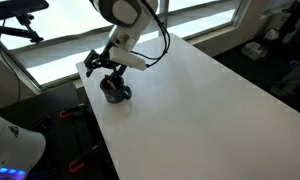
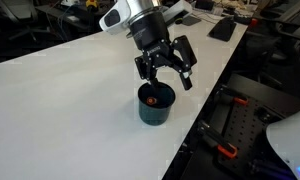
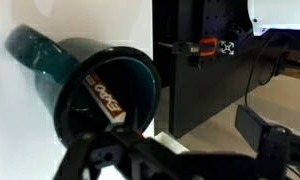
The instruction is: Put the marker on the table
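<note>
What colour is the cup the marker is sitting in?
Dark teal cup, clearest in the wrist view.

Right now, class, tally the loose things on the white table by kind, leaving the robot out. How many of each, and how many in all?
dark cup: 1, standing on the table
marker: 1, inside the dark cup
Total: 2
</note>
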`<action>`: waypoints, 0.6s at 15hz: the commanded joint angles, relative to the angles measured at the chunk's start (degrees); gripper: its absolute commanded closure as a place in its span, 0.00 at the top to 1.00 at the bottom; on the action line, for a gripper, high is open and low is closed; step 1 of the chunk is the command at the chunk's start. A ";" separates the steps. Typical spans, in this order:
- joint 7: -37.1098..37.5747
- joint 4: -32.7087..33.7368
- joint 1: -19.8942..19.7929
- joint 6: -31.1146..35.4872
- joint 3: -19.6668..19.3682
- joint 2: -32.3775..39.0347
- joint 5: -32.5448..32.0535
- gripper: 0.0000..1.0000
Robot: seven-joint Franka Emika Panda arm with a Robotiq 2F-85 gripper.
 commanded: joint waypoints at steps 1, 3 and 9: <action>-0.04 -0.94 1.00 2.20 0.84 -1.24 1.97 1.00; -0.05 -0.95 1.37 3.10 0.82 -0.97 1.46 1.00; 0.00 0.10 1.14 1.93 0.53 0.11 0.84 1.00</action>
